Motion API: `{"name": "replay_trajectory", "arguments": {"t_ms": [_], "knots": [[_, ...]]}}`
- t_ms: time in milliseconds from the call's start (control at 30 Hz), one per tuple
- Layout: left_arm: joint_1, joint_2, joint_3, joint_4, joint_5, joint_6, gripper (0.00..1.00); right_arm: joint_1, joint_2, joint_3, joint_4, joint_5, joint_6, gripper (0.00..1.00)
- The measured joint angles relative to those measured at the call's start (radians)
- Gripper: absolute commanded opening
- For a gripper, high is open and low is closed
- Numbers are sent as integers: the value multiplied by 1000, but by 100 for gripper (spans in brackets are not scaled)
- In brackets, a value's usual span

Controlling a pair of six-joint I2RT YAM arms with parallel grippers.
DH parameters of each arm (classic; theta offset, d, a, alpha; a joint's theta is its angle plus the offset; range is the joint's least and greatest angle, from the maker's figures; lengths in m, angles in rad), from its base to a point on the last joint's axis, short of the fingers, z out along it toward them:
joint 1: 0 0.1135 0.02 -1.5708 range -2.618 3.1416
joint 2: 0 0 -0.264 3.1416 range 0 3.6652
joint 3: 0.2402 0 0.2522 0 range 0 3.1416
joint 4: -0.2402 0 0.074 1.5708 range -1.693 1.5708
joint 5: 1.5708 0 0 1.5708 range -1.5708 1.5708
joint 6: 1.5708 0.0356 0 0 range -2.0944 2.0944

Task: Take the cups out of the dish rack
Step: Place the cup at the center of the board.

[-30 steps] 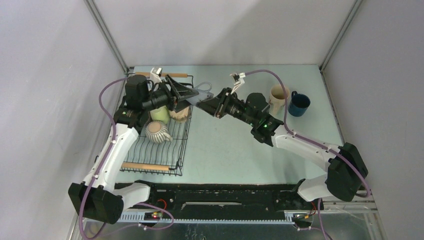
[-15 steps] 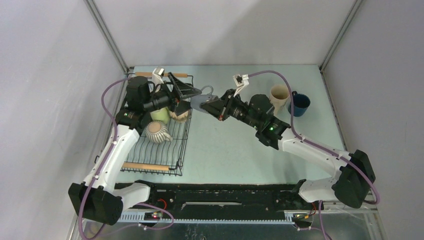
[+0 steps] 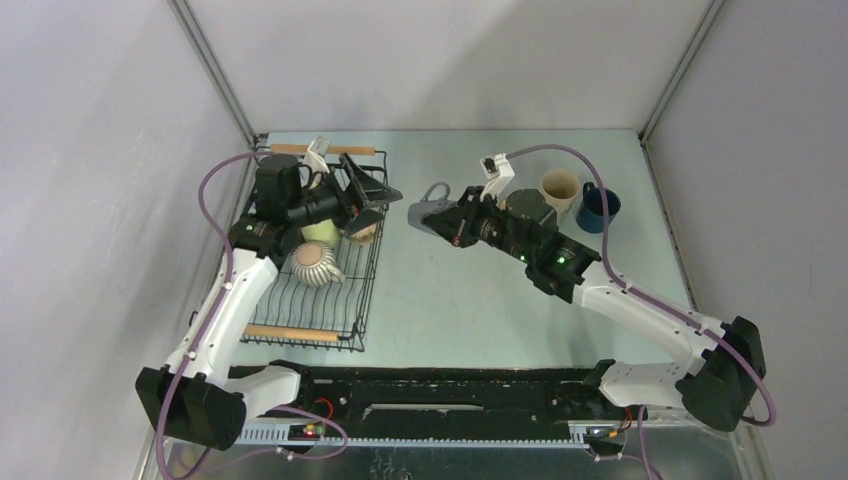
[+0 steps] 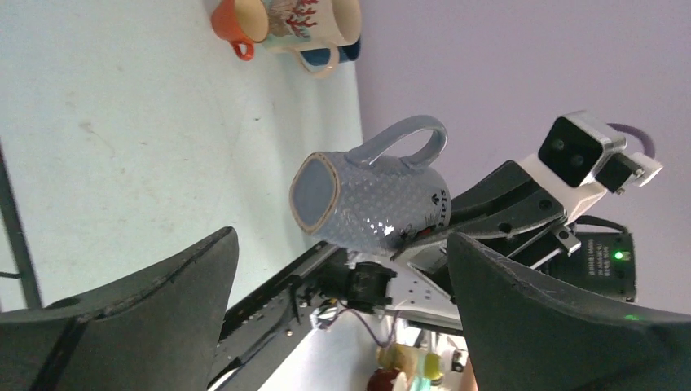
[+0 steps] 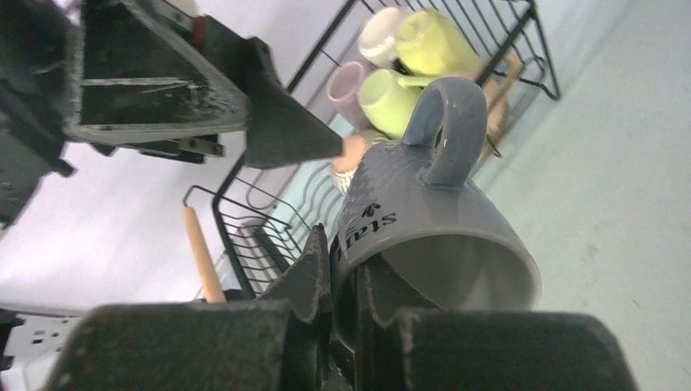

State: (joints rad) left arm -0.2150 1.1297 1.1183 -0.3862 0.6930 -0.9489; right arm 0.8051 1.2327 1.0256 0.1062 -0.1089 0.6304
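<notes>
My right gripper is shut on the rim of a grey-blue cup and holds it in the air over the table, just right of the dish rack. In the right wrist view one finger is inside the cup and one outside, with the gripper pinching its wall. My left gripper is open and empty above the rack's right edge; the cup hangs beyond its fingers. A ribbed cream cup, a yellow-green cup and a tan cup lie in the rack.
A cream cup and a dark blue cup stand on the table at the back right. The rack's wooden handles sit at its near and far ends. Grey walls close in the table on three sides.
The grey-blue cup passed from my left gripper to my right. My right gripper has drawn it rightward, away from the rack. My left gripper has opened and stayed over the rack.
</notes>
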Motion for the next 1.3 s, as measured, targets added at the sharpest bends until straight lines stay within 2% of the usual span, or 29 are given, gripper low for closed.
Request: {"name": "replay_trajectory", "arguments": {"t_ms": [200,300,467,667,967,1300], "knots": [[-21,-1,49,-109,-66,145,100,-33,-25,24,-226,58,-38,0],[-62,-10,56,-164,-122,222,100,-81,8,92,-366,72,-68,0],[-146,-54,56,-254,-229,325,100,-136,134,262,-530,140,-130,0],[-169,-159,56,-320,-346,400,100,-148,362,481,-686,235,-219,0],[-169,-311,-3,-371,-492,436,100,-183,651,678,-814,282,-333,0],[-169,-330,-76,-403,-554,436,100,-257,835,852,-895,231,-405,0]]}}
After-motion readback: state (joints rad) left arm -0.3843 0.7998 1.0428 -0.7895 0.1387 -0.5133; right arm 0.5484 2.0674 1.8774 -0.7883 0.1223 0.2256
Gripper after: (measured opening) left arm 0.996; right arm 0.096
